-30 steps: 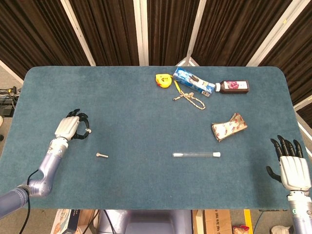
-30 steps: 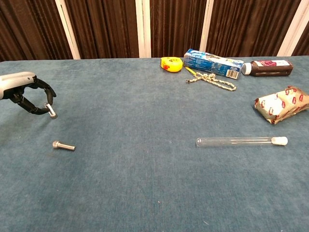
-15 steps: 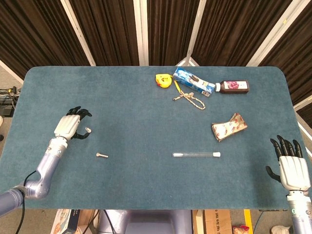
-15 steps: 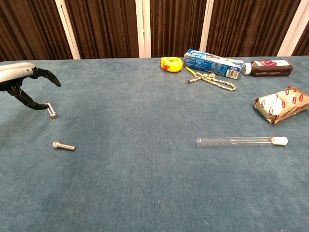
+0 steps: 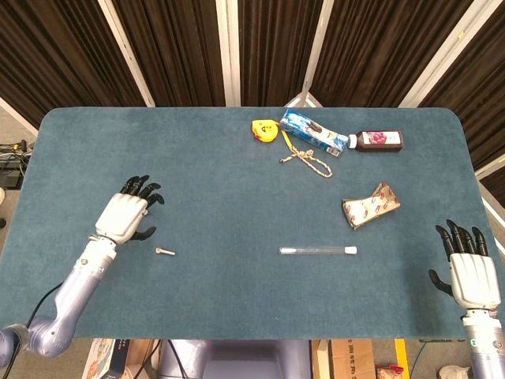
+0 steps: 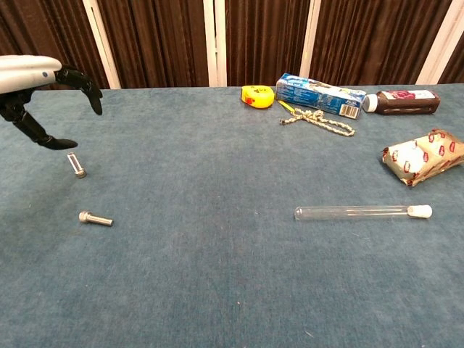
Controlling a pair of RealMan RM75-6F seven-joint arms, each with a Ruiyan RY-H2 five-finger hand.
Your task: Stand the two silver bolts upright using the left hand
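The teal tabletop [image 5: 237,189] is carrying everything, and the task appears to be about half done. The left hand [image 6: 40,90] is hanging above the near-left part of the cloth with its fingers spread and nothing between them; in the head view it is covering the spot beneath it. Just below its fingertips in the chest view, one silver bolt [image 6: 75,164] is standing on its head with the shank pointing up, leaning slightly, so that one looks finished. The second silver bolt [image 5: 164,252] is lying flat on its side, a little nearer the robot and just beside the first; it is the piece left to do, and the hand is not touching it. The right hand [image 5: 470,272] is hovering at the near-right edge with its fingers apart, holding nothing.

As for containers, a blue carton [image 5: 313,133] is lying on its side at the far edge, its contents hidden. A dark bottle [image 5: 379,140] beside it is lying capped. A clear tube [image 5: 317,250] with a white stopper is lying mid-table and is looking empty.
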